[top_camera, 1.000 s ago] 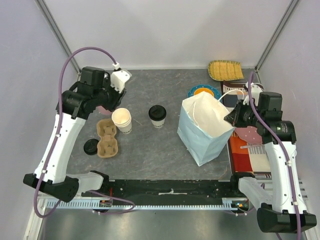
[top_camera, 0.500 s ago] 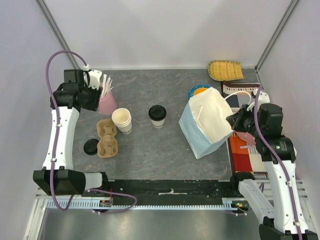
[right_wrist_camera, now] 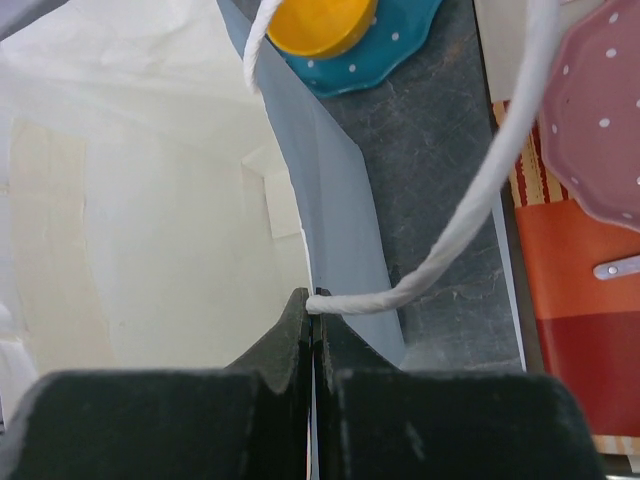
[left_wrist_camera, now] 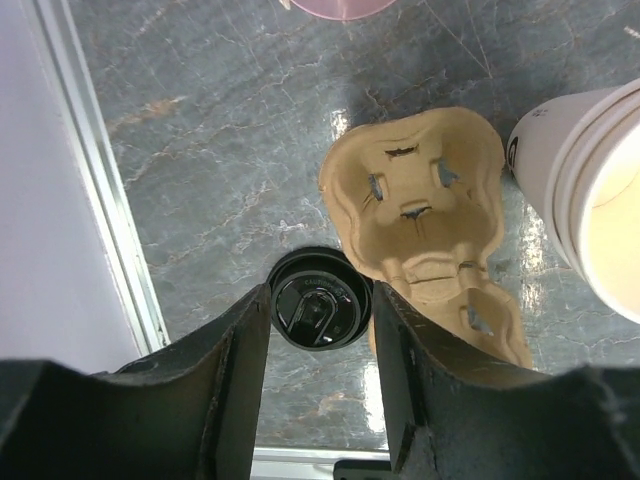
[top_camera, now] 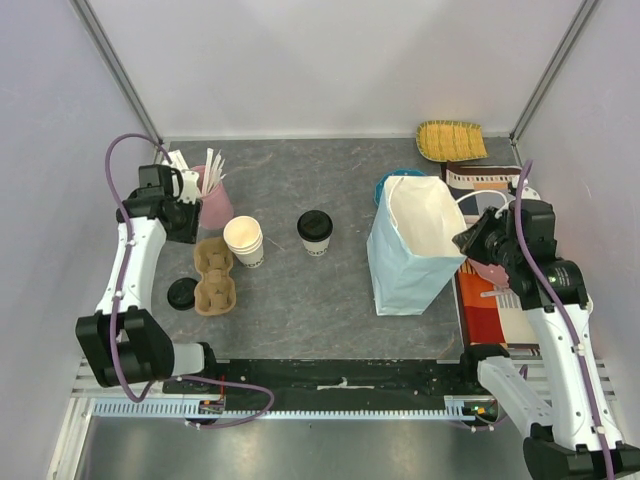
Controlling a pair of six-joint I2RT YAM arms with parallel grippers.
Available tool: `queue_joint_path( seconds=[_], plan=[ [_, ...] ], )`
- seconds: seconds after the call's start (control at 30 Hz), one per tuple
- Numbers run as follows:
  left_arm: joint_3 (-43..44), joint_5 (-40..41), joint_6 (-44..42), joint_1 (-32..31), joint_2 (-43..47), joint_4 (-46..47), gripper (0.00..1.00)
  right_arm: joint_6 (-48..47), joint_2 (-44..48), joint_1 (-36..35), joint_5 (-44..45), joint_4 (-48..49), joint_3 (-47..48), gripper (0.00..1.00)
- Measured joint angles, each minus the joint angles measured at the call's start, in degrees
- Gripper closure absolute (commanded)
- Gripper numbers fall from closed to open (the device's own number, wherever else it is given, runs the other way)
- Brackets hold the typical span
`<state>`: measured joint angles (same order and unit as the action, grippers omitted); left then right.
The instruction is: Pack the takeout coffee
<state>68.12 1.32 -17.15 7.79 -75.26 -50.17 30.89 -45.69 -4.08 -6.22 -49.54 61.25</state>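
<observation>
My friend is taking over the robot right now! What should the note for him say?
Left gripper: open, empty, above a loose black plastic lid.
Right gripper: shut on the rim of the upright pale blue paper bag, mouth open.
Small white paper coffee cup with round black lid: standing on the grey table, apart from the bag.
Done: bag held open.
Left: grasp the coffee, put it in the bag.

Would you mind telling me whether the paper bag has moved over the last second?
Yes. The paper bag has swung upright and back, now hiding most of the teal plate, with the right gripper shut on its rim.
</observation>
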Motion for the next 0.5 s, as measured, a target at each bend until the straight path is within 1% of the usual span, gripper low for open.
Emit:
queue_joint_path(
  seconds=[0.23,0.37,0.47,0.5],
  plan=[
    [-4.46,-0.57,0.00,0.83,-1.97,2.73,0.47,0.72,-1.20,-2.91,2.91,-4.90,2.45,1.00],
    [-7.69,-1.18,0.00,1.03,-2.89,4.00,0.48,2.14,0.94,-4.17,3.72,-5.40,0.50,1.00],
    [-8.87,-1.86,0.00,1.14,-4.85,4.85,0.47,3.39,2.27,-5.05,4.42,-5.57,-1.42,0.89],
    [-9.22,-1.88,0.00,1.14,-5.46,5.38,0.47,3.72,2.54,-5.22,4.61,-5.60,-1.68,0.80]
  ],
)
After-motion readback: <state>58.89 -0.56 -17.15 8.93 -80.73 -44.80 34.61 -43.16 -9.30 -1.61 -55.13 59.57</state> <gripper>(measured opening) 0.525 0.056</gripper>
